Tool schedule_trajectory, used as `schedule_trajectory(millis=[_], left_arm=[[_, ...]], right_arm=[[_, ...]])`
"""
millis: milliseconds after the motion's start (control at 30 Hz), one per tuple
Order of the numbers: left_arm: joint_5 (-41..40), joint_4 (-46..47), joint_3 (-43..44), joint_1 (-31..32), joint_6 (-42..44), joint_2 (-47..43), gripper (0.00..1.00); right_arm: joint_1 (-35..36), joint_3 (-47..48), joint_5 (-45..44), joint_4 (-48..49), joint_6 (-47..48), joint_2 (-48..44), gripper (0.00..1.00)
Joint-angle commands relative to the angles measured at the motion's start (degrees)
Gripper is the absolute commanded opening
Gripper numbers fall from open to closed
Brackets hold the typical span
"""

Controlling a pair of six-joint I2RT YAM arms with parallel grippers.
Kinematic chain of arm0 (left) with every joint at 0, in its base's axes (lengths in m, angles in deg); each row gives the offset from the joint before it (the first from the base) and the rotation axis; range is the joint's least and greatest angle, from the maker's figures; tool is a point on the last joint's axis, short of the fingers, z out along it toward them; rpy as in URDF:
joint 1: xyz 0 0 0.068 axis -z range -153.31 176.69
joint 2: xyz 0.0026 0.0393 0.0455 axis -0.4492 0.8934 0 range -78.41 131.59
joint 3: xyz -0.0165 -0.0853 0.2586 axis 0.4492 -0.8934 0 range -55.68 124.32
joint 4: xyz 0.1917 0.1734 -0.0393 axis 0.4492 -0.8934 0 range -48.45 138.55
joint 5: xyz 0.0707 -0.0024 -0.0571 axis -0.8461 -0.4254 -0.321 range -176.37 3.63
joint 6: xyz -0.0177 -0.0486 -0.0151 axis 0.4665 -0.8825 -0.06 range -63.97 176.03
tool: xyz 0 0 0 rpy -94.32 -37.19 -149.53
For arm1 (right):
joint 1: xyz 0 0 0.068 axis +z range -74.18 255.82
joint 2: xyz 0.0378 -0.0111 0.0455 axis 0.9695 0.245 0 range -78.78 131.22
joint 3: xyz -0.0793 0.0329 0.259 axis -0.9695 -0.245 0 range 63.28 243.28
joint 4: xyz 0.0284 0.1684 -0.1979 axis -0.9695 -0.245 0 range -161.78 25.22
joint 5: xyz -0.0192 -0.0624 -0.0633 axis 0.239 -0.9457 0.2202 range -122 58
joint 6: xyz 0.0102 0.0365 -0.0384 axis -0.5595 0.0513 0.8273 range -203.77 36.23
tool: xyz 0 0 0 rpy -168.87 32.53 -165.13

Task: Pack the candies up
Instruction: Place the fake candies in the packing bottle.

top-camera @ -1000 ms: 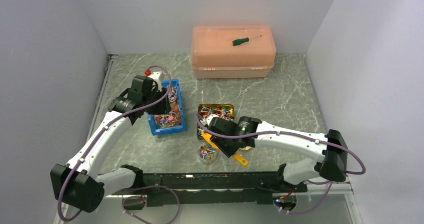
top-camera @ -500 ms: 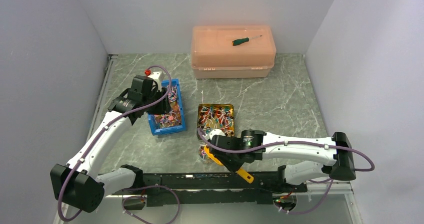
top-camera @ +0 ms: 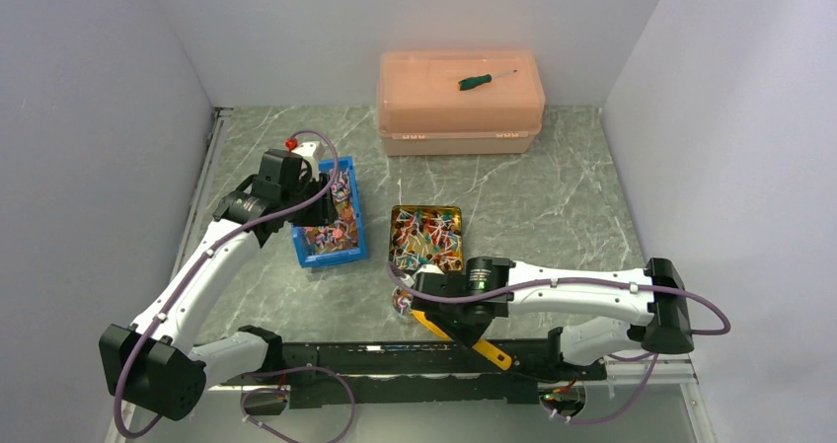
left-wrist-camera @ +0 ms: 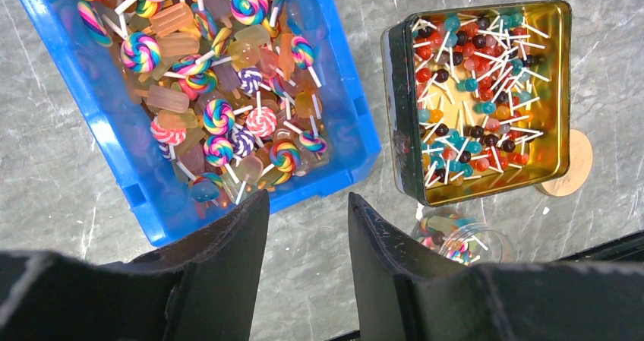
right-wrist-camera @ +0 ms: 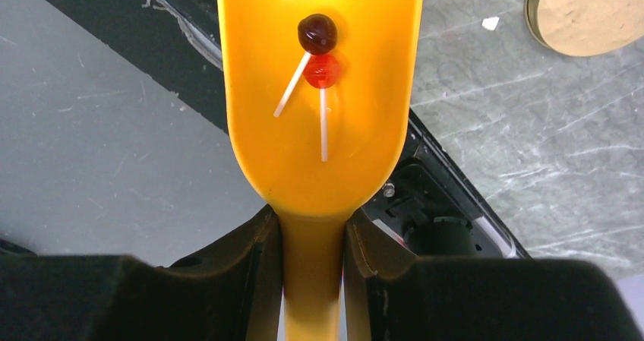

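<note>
Spillage is our main worry here: the right jaws clench the handle of the orange plastic scoop (right-wrist-camera: 323,121), which carries just two sweets, a dark ball lollipop (right-wrist-camera: 317,31) and a red ball lollipop (right-wrist-camera: 323,71), and hangs over the black frame (top-camera: 375,356) at the near edge, not over any container. We judge that a tilt toward its open end would send both off the surface, and a hurried swing could knock the small clear jar (left-wrist-camera: 459,242) just beside it. That jar holds a few mixed sweets. Farther on, most of the candies (left-wrist-camera: 478,83) fill the gold rectangular tin (top-camera: 426,209), with a round wooden disc (left-wrist-camera: 571,163) just beside it. Next, the blue plastic bin (top-camera: 332,259) is heaped with swirl lollipops and flat ones; the left jaws hover above it, released and empty. Farthest, a green-handled screwdriver (top-camera: 487,77) lies on the peach lidded box (top-camera: 460,117).
</note>
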Motion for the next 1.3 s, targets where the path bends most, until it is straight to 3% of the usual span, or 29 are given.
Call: schedule_trajectory(millis=[0,767,1267], left_arm=[[0.6,1.1,0.4,-0.2,0.0,-1.9,0.48],[6.5,1.7,0.2,-1.0,-0.3,-5.7,0.49],[10.1,2.7,-0.3,-3.2,-0.6,-6.8,0.5]], right_arm=[[0.1,4.6,1.3,-4.1,1.6,2.4,0.0],[-8.8,16.8,6.5,-15.6,7.2,14.4,0.0],[-11.0,19.6,9.4,-16.2,8.7,15.9,0.0]])
